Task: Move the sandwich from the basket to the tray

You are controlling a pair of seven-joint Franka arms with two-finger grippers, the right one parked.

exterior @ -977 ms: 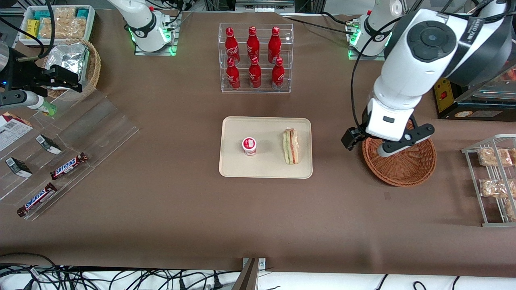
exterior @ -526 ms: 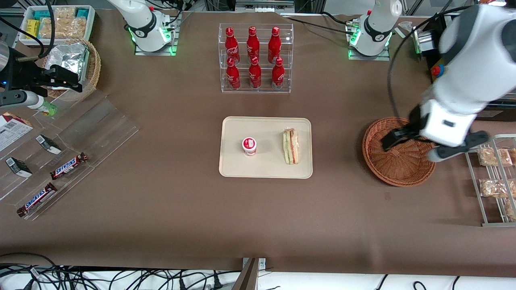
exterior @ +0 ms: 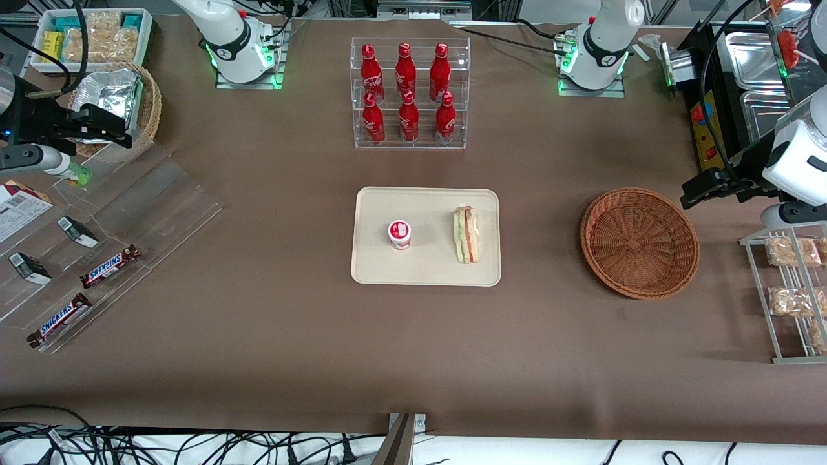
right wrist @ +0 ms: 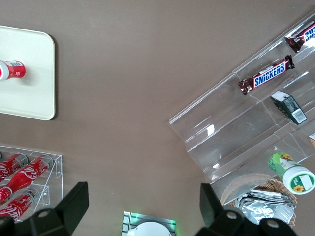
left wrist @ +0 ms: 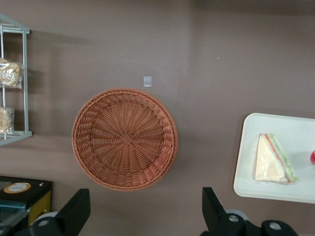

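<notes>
The sandwich (exterior: 466, 234) lies on the beige tray (exterior: 426, 268), on the side nearer the basket; its wedge (left wrist: 273, 160) shows white bread with green and red layers. The reddish-brown wicker basket (exterior: 639, 242) stands beside the tray toward the working arm's end, with nothing in it (left wrist: 125, 138). My left gripper (exterior: 791, 216) hangs high above the table past the basket's rim, near the wire rack. It is open (left wrist: 142, 216), its two dark fingers wide apart with only bare table between them.
A small red-and-white cup (exterior: 400, 234) shares the tray. A clear rack of red bottles (exterior: 408, 93) stands farther from the camera than the tray. A wire rack of snack packets (exterior: 791, 284) and metal trays (exterior: 753, 64) sit at the working arm's end. A clear display with Snickers bars (exterior: 110, 266) is at the parked arm's end.
My left arm has swung away from over the basket toward its own end of the table, uncovering the whole basket. The sandwich and tray have not moved.
</notes>
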